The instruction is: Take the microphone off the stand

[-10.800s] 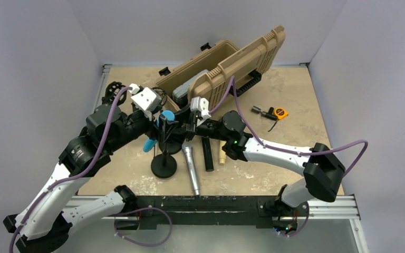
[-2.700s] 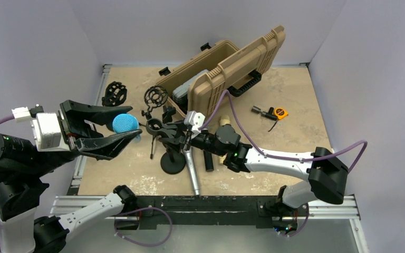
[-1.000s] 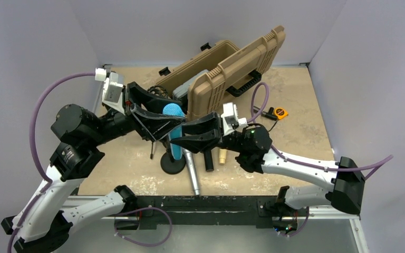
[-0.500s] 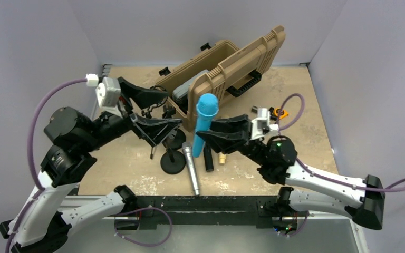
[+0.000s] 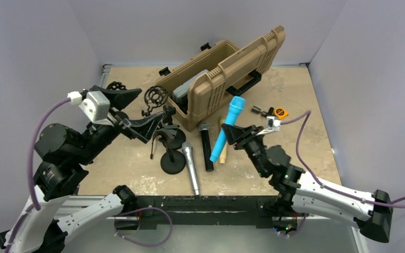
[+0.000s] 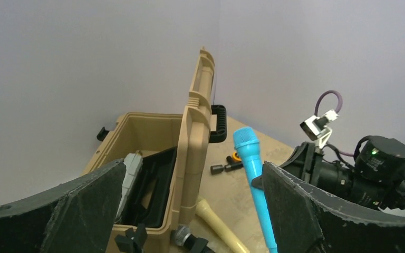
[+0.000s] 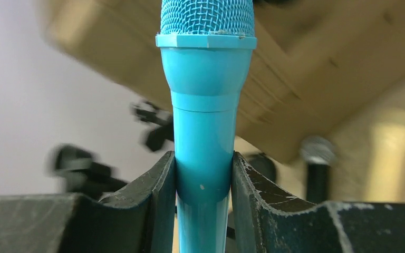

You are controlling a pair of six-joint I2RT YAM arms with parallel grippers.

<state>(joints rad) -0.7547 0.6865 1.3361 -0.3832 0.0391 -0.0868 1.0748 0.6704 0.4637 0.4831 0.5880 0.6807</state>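
Note:
The blue microphone (image 5: 227, 130) is off the stand and hangs tilted over the table, head up toward the case. My right gripper (image 5: 233, 135) is shut on its body; in the right wrist view both fingers (image 7: 158, 182) press the blue barrel (image 7: 205, 105) at the gripper (image 7: 204, 174). The black stand (image 5: 170, 164) with its round base stands left of it, its clip (image 5: 163, 138) empty. My left gripper (image 5: 136, 109) is open and empty, up and left of the stand. In the left wrist view the gripper (image 6: 194, 168) is wide open, and the microphone (image 6: 253, 174) shows beyond it.
An open tan case (image 5: 221, 68) stands at the back. A silver microphone (image 5: 191, 168), a black one (image 5: 205, 148) and a beige one (image 5: 223, 156) lie by the stand. Two black shock mounts (image 5: 155, 96) (image 5: 115, 87) sit at the left, and a yellow tape measure (image 5: 280, 112) at the right.
My right gripper took the blue microphone from the left gripper and carried it right, tilting it. My left gripper let go and drew back to the left.

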